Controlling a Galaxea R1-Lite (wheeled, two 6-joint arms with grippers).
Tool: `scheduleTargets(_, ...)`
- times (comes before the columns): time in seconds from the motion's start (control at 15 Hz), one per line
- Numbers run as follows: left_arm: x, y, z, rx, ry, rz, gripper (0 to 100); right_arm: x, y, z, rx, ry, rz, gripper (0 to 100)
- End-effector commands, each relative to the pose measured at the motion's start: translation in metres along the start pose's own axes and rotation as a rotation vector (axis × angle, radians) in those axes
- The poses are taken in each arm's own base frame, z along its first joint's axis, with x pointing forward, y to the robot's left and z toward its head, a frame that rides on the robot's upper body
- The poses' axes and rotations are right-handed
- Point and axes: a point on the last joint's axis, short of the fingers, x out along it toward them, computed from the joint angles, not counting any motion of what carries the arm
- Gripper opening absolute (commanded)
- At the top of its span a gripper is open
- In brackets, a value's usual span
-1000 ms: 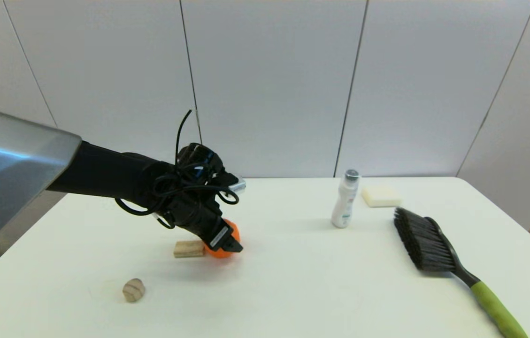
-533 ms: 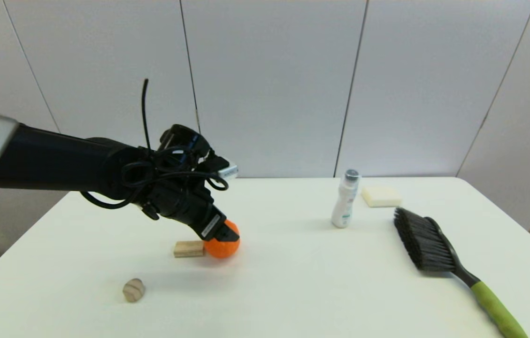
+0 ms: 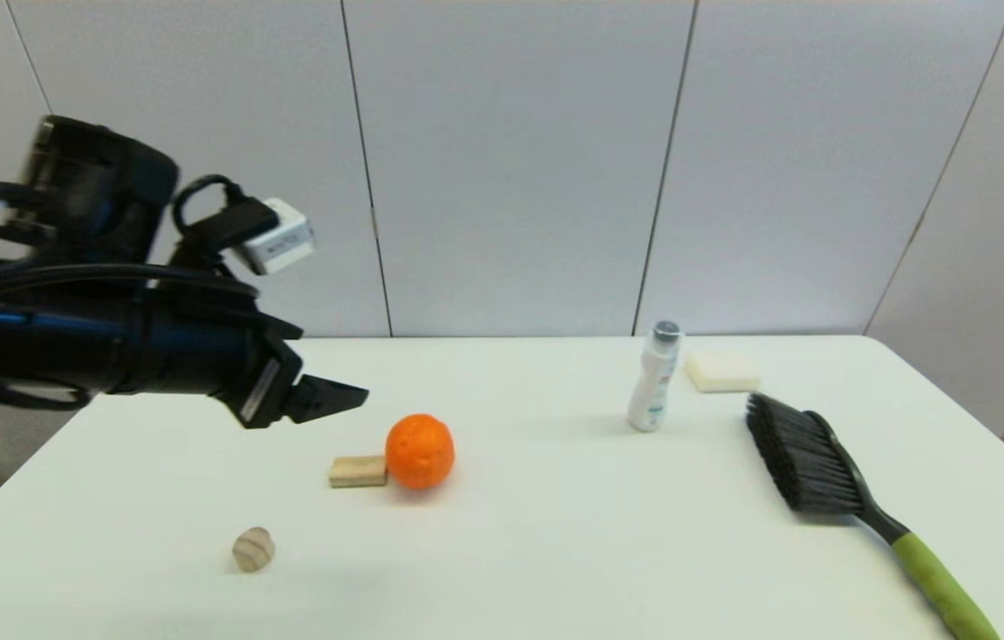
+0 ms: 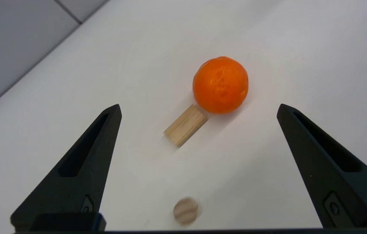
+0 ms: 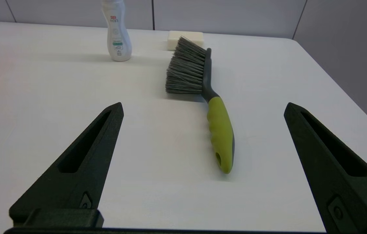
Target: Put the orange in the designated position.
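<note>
Orange (image 3: 419,452) sits free on the white table (image 3: 555,551), touching the end of a small wooden block (image 3: 357,470), with a tan wooden ball (image 3: 253,548) nearer the robot. Left gripper (image 3: 337,397) hovers up and to the left of the fruit, fingers spread wide, holding nothing. Right gripper (image 5: 203,109) is parked, gaping towards a green-handled brush (image 5: 203,97). White bottle (image 5: 116,31) carries a label, perhaps red lettering, too small to read
</note>
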Motion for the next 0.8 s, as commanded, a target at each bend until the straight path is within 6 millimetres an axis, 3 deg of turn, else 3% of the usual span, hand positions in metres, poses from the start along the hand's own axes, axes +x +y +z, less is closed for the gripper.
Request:
scheduleTargets(0.07,-0.117,-0.031,-0.071,-0.022,-0.188,0.184,100,0.000,0.000,0.000,-0.001,0.001,0.000,100)
scheduleTargets(0.33,-0.149,-0.066,-0.134,-0.031,-0.295,0.285,100,0.000,0.000,0.000,-0.001,0.001,0.000,100)
scheduleTargets(0.47,-0.156,-0.081,-0.160,-0.036,-0.355,0.340,100,0.000,0.000,0.000,-0.001,0.001,0.000,100)
scheduleTargets(0.6,-0.159,-0.092,-0.178,-0.019,-0.413,0.366,100,0.000,0.000,0.000,-0.001,0.001,0.000,100)
scheduleTargets(0.8,-0.157,-0.097,-0.189,-0.025,-0.470,0.446,100,0.000,0.000,0.000,-0.001,0.001,0.000,100)
